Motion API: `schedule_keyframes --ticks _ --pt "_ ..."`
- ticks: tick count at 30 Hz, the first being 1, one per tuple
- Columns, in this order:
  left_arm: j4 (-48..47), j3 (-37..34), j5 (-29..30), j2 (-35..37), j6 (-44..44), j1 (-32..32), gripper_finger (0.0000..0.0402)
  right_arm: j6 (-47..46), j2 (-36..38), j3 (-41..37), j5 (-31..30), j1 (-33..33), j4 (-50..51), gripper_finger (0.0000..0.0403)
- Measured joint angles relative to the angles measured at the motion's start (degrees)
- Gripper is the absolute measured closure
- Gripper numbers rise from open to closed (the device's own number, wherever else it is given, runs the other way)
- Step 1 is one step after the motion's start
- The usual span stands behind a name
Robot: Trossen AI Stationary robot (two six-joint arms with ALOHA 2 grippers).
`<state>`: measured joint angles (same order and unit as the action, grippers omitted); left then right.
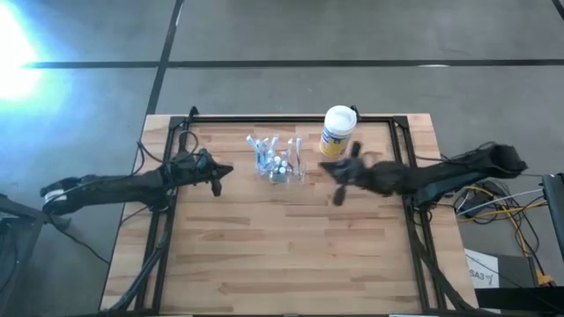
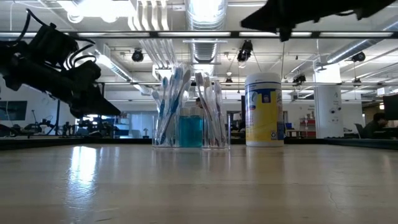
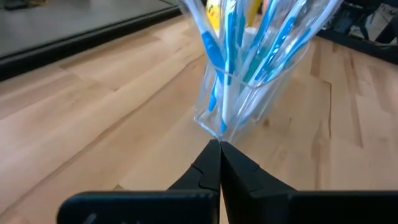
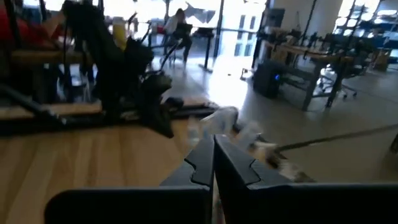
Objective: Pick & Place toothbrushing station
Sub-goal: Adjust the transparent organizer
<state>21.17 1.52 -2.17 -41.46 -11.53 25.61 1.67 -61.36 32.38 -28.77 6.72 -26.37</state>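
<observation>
Currently the toothbrushing station point(image 1: 278, 161), a clear plastic holder full of blue and white toothbrushes point(image 2: 169, 102), stands upright on the wooden table point(image 1: 291, 255), toward twelve o'clock from the table's centre. A small bottle of blue liquid point(image 2: 191, 129) sits between its two compartments. At about three o'clock from the holder, just beside it, stands a white cylindrical canister with a yellow and blue label point(image 1: 337, 129).

The left gripper point(image 1: 224, 173) hangs above the table at nine o'clock from the holder, close to it but apart, its fingers pressed together on nothing. In its wrist view the closed fingertips point(image 3: 219, 147) point at the holder's base point(image 3: 227, 127).

The right gripper point(image 1: 337, 189) hovers at about four o'clock from the holder, below the canister in the overhead view, also shut and empty.
</observation>
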Motion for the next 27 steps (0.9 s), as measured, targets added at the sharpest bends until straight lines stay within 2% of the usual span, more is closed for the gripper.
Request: schedule_keyframes --ticks 3,6,10,13,17,19,24,27 --pt "0.98 0.00 0.02 -1.48 -0.61 0.00 0.0397 -2.23 -9.97 4.41 -0.14 1.76 -0.17 0.0394" --pt "2.43 0.00 -0.30 -2.82 -0.87 0.00 0.0392 -6.38 -18.44 6.75 -4.22 4.91 -0.06 0.0394" --pt "5.37 0.02 -0.34 -4.41 -0.93 0.00 0.0397 -10.09 -26.83 8.20 -10.62 9.71 -1.08 0.0394" --pt "7.88 0.04 -0.44 -6.19 -1.45 0.00 0.0398 -12.92 -32.02 8.51 -11.96 11.09 -4.94 0.0394" --pt "9.26 0.04 -1.34 -9.71 -4.10 0.00 0.0390 -14.41 -37.29 8.40 -11.69 11.13 -10.50 0.0394" --pt "10.18 0.04 0.25 -11.37 -4.30 0.00 0.0389 -17.06 -39.29 8.26 -11.89 11.17 -10.89 0.0394" --pt "16.34 0.09 0.71 -15.94 -4.89 0.02 0.0398 -22.06 -43.14 8.11 -15.38 11.07 -10.63 0.0394" --pt "16.81 1.60 0.16 -19.66 -4.86 0.02 0.0395 -25.23 -43.97 8.11 -19.62 10.61 -9.08 0.0394"
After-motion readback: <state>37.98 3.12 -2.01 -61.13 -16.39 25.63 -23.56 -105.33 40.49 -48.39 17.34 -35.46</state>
